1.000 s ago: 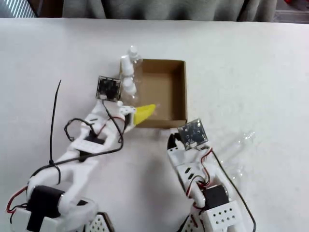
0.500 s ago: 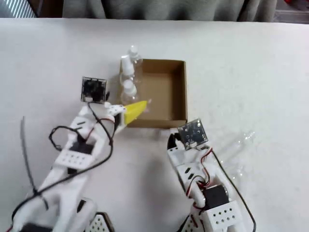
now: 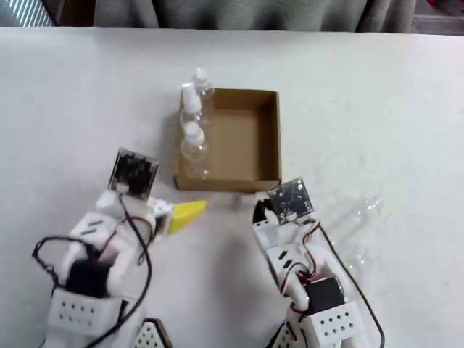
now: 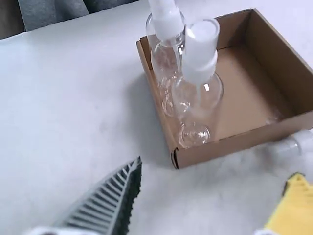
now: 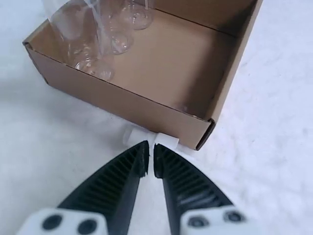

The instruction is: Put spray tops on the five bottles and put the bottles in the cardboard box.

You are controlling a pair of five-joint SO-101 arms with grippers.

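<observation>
The cardboard box (image 3: 264, 138) stands open at the table's middle. Three clear bottles with white spray tops (image 3: 193, 141) stand upright along its left wall; they also show in the left wrist view (image 4: 195, 93). My left gripper (image 3: 181, 212) hovers open and empty over the table just short of the box's near left corner, its grey finger (image 4: 115, 198) and yellow finger (image 4: 293, 208) far apart. My right gripper (image 5: 149, 155) is shut, its tips right at a loose white spray top (image 5: 164, 140) that lies against the box's (image 5: 122, 105) near wall.
Clear bottles without tops (image 3: 357, 217) lie on the white table to the right of the right arm (image 3: 290, 203). The same loose spray top (image 4: 293, 144) shows beside the box in the left wrist view. The box's right half is bare.
My left arm has drawn back from the box toward the near edge, leaving a bottle standing inside, and its gripper is now empty. The right arm has not moved.
</observation>
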